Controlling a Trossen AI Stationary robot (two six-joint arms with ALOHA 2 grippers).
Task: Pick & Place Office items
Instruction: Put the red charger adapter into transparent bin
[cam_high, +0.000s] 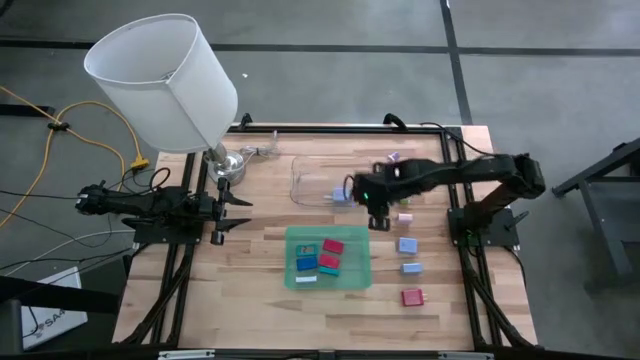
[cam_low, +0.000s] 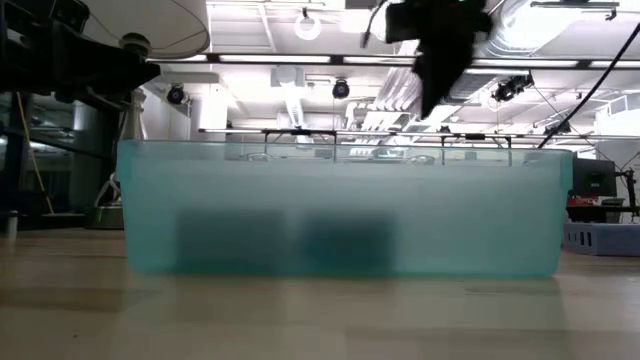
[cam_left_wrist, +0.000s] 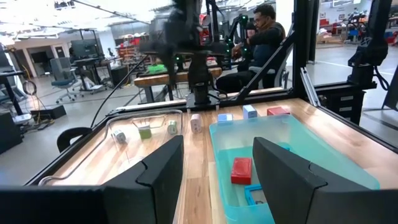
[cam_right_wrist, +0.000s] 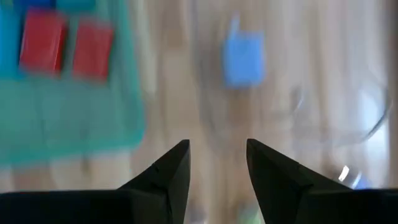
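The office items are small blocks. Several red, teal, blue and white ones lie in the green tray (cam_high: 352, 278). One blue block (cam_right_wrist: 244, 59) lies in the clear tray (cam_high: 305, 170). Loose on the table's right side are a pink block (cam_high: 405, 216), a blue block (cam_high: 407, 244), a pale blue block (cam_high: 410, 268), a red block (cam_high: 412, 297) and a purple block (cam_high: 393, 158). My right gripper (cam_right_wrist: 217, 146) hangs open above the table between the two trays, pointing steeply down, nothing between its fingers. My left gripper (cam_high: 225, 210) waits open and level at the table's left edge.
A lamp with a big white shade (cam_high: 165, 80) stands on its metal base (cam_high: 228, 165) at the table's far left corner. In the low view the green tray's wall (cam_low: 340, 210) blocks most of the table. A person sits beyond the table's right side (cam_left_wrist: 264, 34).
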